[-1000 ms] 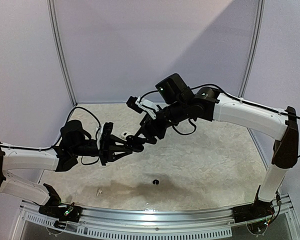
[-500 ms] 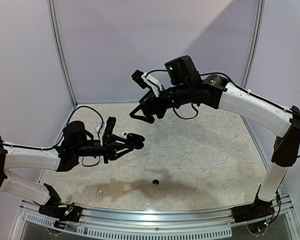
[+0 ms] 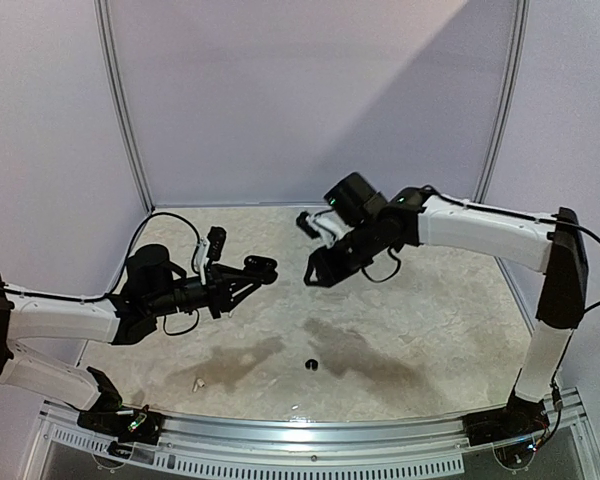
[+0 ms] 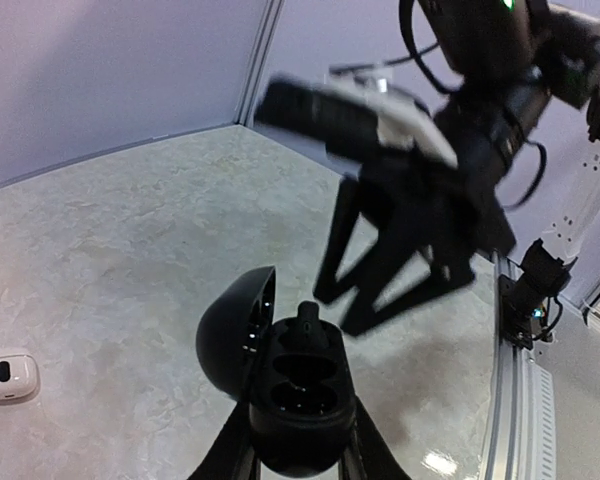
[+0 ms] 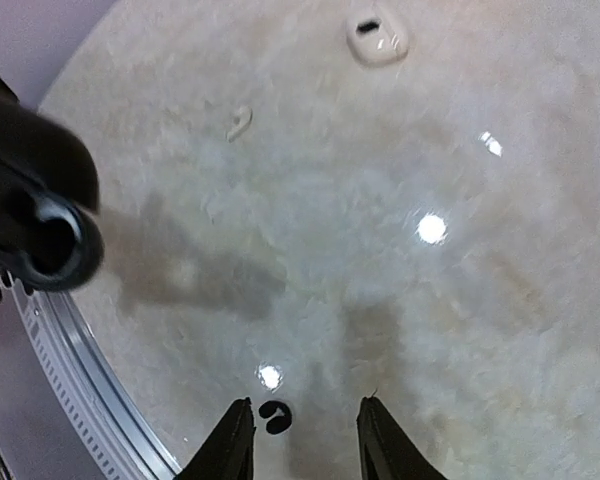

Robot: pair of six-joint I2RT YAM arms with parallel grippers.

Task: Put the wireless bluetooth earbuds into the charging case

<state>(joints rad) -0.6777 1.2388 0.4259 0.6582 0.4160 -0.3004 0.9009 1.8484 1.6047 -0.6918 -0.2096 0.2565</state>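
My left gripper (image 4: 300, 442) is shut on the base of a black charging case (image 4: 300, 385), held above the table (image 3: 259, 266) with its lid swung open to the left. A black earbud (image 4: 308, 325) sticks up at the case's far end; the two wells nearer me look empty. My right gripper (image 3: 316, 274) hovers just right of the case, blurred in the left wrist view. Its jaws (image 5: 302, 403) stand apart with nothing between them. Far below it a second black earbud (image 5: 274, 417) lies on the table (image 3: 312, 363).
A white earbud (image 3: 197, 381) lies near the front left (image 5: 240, 122). A white pill-shaped case (image 5: 377, 38) sits on the table left of the held case (image 4: 7, 372). A metal rail (image 3: 310, 440) runs along the near edge. Pale walls close the back.
The right gripper left the black case, rose up and back, then came down to the case's right with its jaws narrower. The left gripper carried the case slightly back.
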